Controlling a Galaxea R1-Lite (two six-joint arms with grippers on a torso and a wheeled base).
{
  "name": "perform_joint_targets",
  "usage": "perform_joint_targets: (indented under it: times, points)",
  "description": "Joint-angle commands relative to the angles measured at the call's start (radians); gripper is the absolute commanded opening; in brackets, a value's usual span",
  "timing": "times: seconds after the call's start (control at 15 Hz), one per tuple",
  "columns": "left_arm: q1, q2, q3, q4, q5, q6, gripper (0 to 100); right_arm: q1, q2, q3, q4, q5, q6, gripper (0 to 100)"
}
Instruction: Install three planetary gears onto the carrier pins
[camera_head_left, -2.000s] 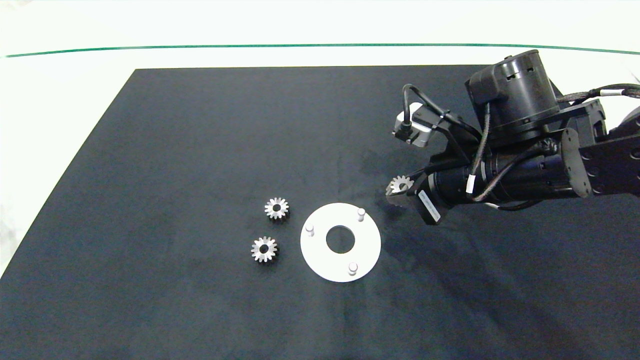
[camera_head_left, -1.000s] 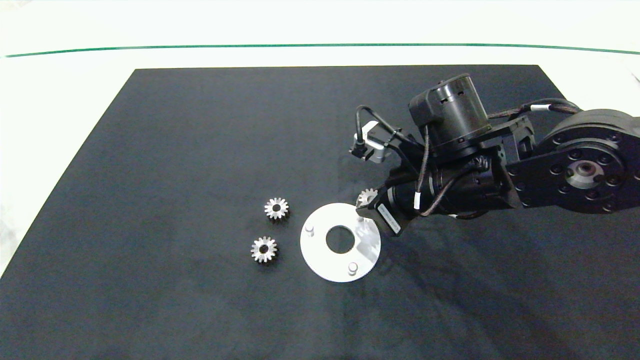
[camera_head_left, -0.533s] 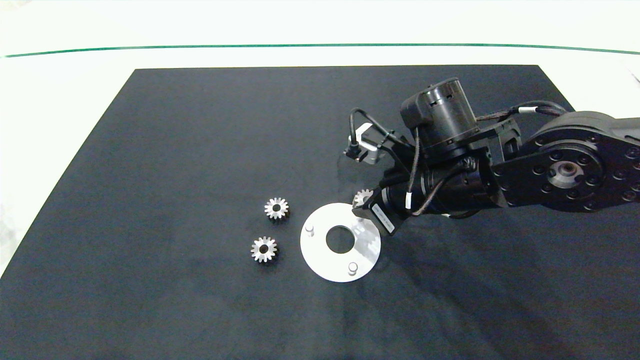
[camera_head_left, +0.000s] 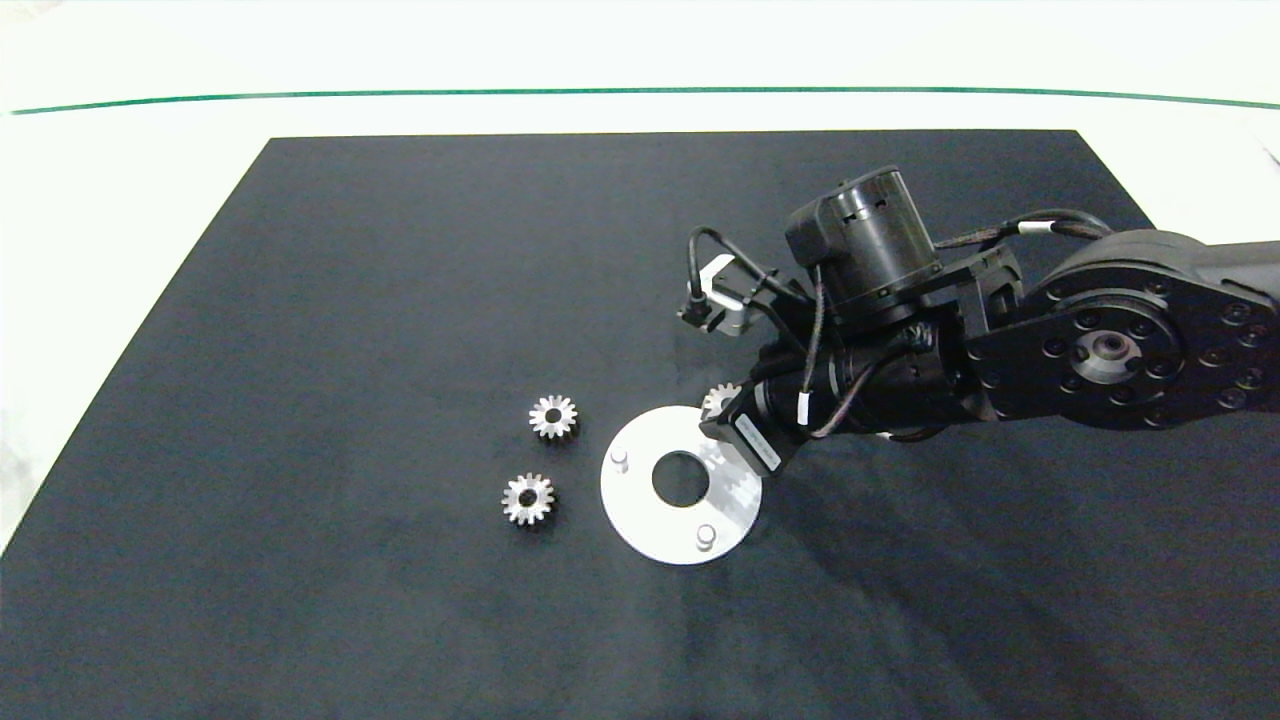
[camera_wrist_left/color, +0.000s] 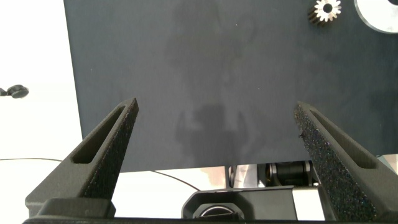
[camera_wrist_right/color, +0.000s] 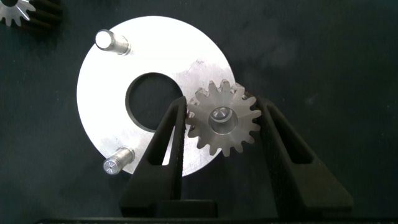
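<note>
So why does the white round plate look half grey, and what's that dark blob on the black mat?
Head view: the right gripper and its arm cast a toothed grey shadow across the white disc. Right wrist view: the disc looks brighter away from the held gear. Left wrist view: the dark blob on the mat is a soft shadow between the open fingers, probably cast by that gripper itself.

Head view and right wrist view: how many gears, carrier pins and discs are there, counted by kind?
Planetary gears: 3, two loose, one in the right claw
Carrier pins: 3, two bare, one seen through the held gear's hole
White disc: 1
Total: 7
</note>
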Motion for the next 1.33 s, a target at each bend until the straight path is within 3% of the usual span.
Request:
perform_joint_targets:
  times: [0.07, 0.27, 1.27, 1.33]
  points:
    - [0.0, 0.0, 0.0, 0.006, 0.0, 0.002, 100, -0.001, 0.014, 0.0, 0.002, 0.0, 0.01, 16]
    - [0.0, -0.008, 0.0, 0.006, 0.0, 0.002, 100, 0.004, 0.033, -0.004, 0.0, 0.0, 0.024, 16]
    - [0.002, -0.017, 0.0, 0.01, 0.0, 0.002, 100, 0.004, 0.017, 0.022, 0.002, -0.005, 0.018, 16]
    - [0.002, -0.019, 0.0, 0.01, 0.0, 0.0, 100, 0.004, 0.013, 0.023, 0.002, -0.005, 0.018, 100]
